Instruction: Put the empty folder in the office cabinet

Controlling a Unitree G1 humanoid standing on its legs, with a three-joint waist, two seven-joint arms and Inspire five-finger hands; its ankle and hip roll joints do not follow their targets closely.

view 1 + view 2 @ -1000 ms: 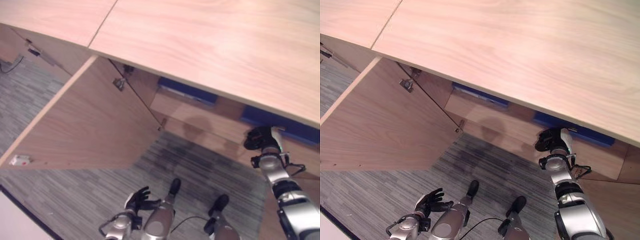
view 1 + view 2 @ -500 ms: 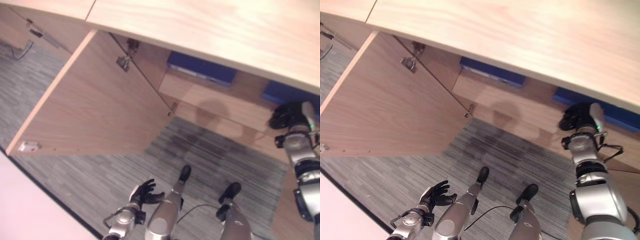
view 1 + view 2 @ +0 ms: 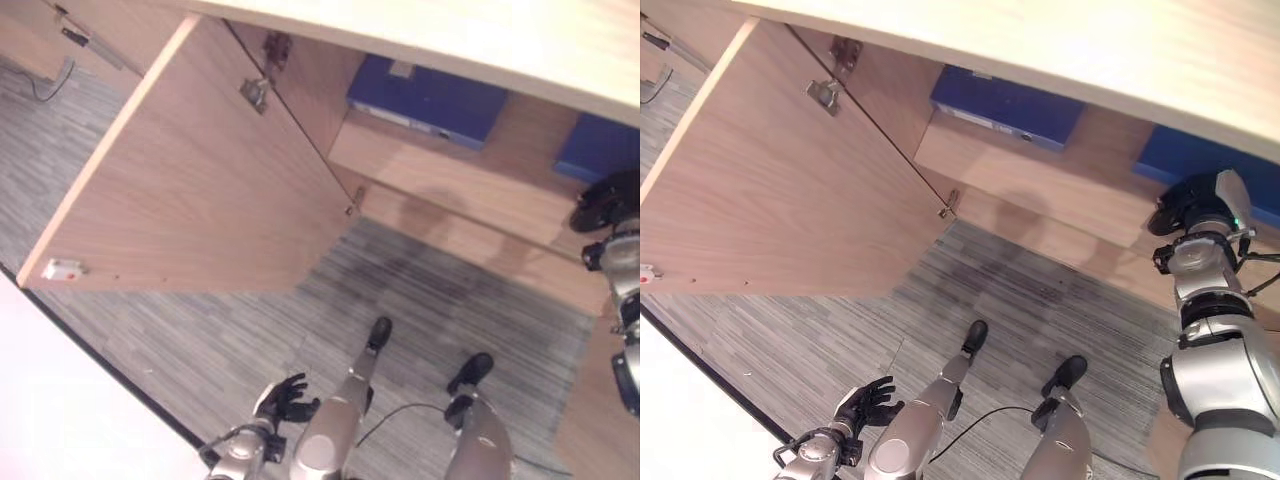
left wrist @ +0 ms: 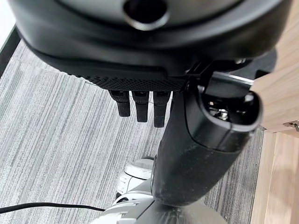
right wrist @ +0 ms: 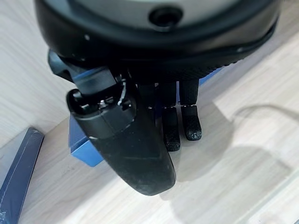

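**Right hand at the cabinet shelf, folder lying inside**

Since a second ago the camera has tilted down, baring more of the cabinet interior. At the right edge, the right hand [image 3: 1196, 203] reaches onto the shelf [image 5: 243, 154], fingers [image 5: 190, 122] relaxed, beside a blue folder [image 5: 80, 144]. Another blue folder [image 3: 428, 98] lies at top centre. Lower left, the left hand [image 3: 866, 405] hangs released over carpet [image 3: 200, 340], below the open door [image 3: 190, 190].

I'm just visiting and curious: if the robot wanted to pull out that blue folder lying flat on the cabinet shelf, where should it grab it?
Probably by the front edge of the blue folder, coming from the cabinet's open front: it lies flat on the shelf, edge facing outward.
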